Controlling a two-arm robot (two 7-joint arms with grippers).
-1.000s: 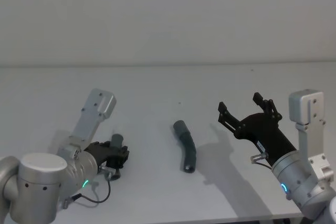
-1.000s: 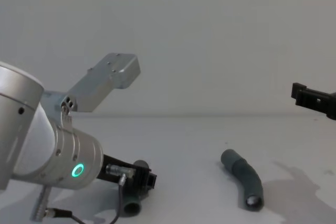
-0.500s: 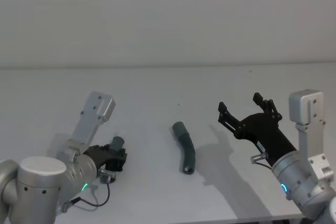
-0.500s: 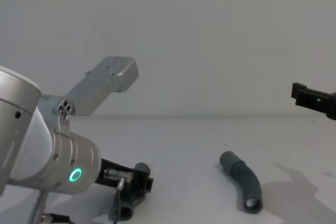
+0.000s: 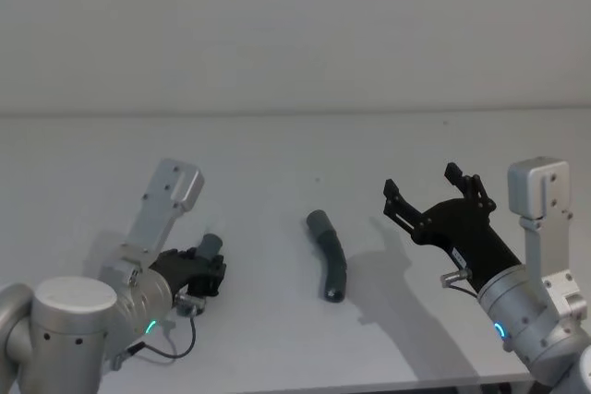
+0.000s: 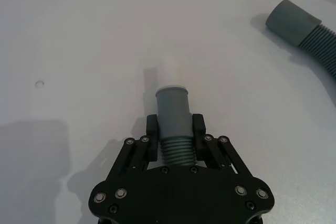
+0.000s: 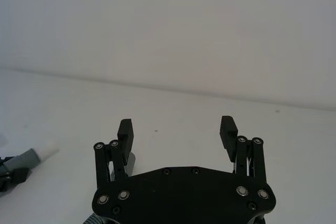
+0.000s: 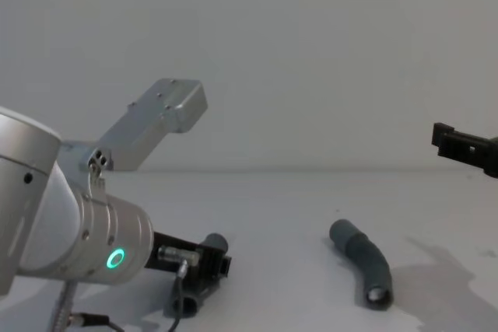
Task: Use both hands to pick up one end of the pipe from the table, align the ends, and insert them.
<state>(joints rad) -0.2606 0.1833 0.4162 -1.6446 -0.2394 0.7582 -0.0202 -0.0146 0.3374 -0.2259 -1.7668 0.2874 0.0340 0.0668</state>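
Observation:
My left gripper [image 5: 205, 267] [image 6: 175, 134] [image 8: 208, 263] is shut on a dark grey ribbed pipe piece [image 6: 173, 109] [image 5: 211, 246]. The piece's smooth cuff and narrow white tip [image 6: 170, 73] stick out past the fingers, low over the white table [image 5: 277, 163]. The other curved grey piece [image 5: 330, 256] [image 8: 364, 260] [image 6: 307, 23] lies on the table at the middle, between the two arms. To its right my right gripper [image 5: 432, 197] [image 7: 177, 132] hovers open with nothing between its fingers. The right wrist view also catches the held piece [image 7: 32, 156] far off.
A plain light wall rises behind the table's far edge [image 5: 295, 115]. The table's front edge [image 5: 369, 385] runs close to both arms. Bare tabletop lies around the loose pipe piece.
My left gripper, still holding its pipe piece, dipped a little and came back up, ending about where it started. The right gripper has stayed put and open.

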